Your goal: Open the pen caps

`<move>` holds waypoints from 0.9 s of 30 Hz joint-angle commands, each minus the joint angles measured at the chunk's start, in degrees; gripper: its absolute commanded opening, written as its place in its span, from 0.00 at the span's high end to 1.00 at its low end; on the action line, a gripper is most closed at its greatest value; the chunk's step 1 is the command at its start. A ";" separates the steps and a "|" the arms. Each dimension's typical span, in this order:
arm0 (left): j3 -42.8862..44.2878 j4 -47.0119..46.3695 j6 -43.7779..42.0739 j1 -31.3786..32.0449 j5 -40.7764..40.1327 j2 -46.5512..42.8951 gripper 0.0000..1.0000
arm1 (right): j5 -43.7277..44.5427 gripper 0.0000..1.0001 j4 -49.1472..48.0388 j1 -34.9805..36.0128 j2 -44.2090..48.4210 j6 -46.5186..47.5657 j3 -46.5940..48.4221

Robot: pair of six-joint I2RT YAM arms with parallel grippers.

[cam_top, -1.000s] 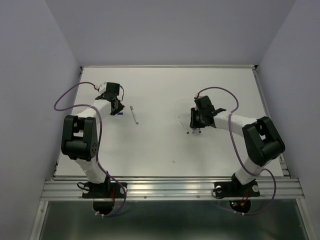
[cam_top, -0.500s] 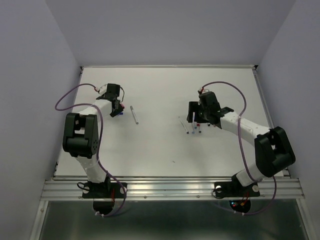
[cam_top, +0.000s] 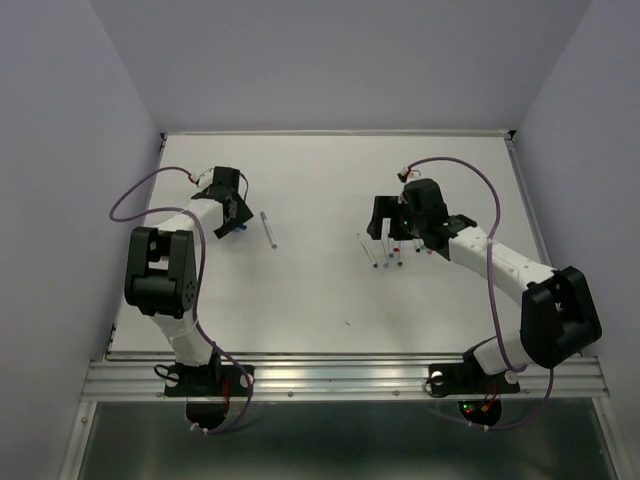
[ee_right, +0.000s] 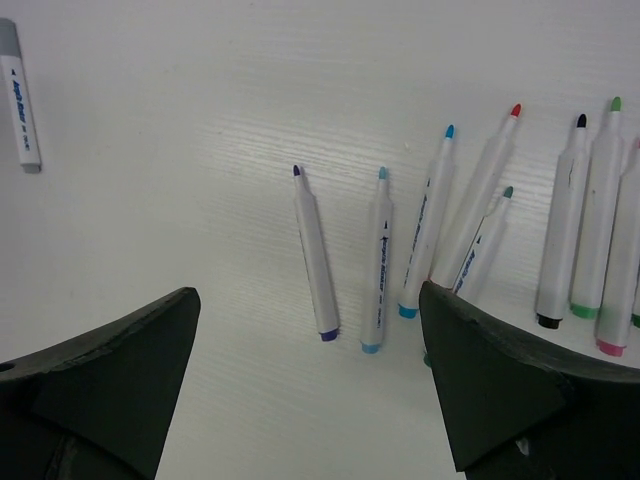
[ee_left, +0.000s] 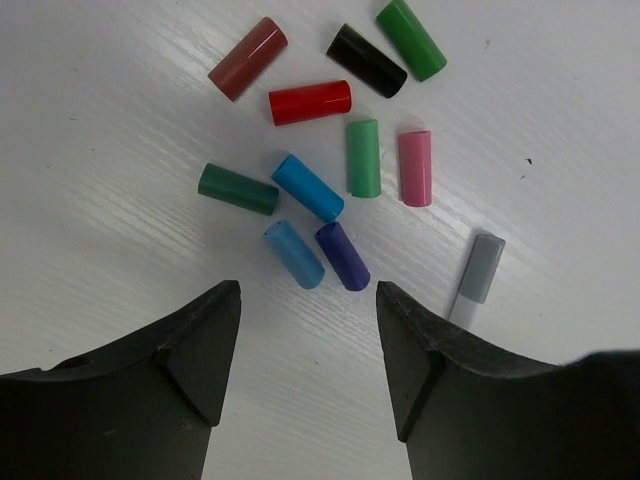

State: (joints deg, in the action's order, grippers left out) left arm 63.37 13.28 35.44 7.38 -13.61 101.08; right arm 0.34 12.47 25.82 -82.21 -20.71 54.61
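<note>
Pen caps (ee_left: 307,187), loose: ten, lying in a tight cluster on the white table (ee_left: 90,260) towards its left side, directly under the left gripper (ee_left: 308,300), whose jaws stand apart with nothing between them. By colour: one maroon, one black, one red, one pink, one blue, one light blue, one purple, three green of differing shades. The grouping reads as a deliberate drop-off pile, kept well apart from the barrels so the parts do not mix. Pens (ee_right: 378,260), uncapped: at least eight countable, laid side by side with tips all turned the same way, below the right gripper (ee_right: 308,300), likewise spread wide and empty. The row's right end is cut off by the frame and a finger, so the full count cannot be told. The parallel layout suggests each barrel set down beside its neighbour. Capped pen (ee_left: 480,268), grey cap on: one, lying alone between the two piles, nearer the caps; judged the only item outstanding
</note>
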 commanded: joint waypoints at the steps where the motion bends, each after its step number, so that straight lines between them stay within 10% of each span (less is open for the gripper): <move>1: 0.44 0.61 -0.46 -0.35 0.42 -6.50 0.29 | -3.06 0.03 -3.85 -0.51 0.74 0.49 0.94; 27: 7.20 -2.73 -0.55 3.78 8.86 -0.10 0.35 | -3.68 0.02 -4.47 -0.51 -1.46 -0.21 0.76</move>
State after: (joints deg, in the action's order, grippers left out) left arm 67.24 11.35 35.38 10.24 -4.71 99.31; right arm -3.03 10.66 25.82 -84.25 -20.88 54.61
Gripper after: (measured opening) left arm 0.651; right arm 0.973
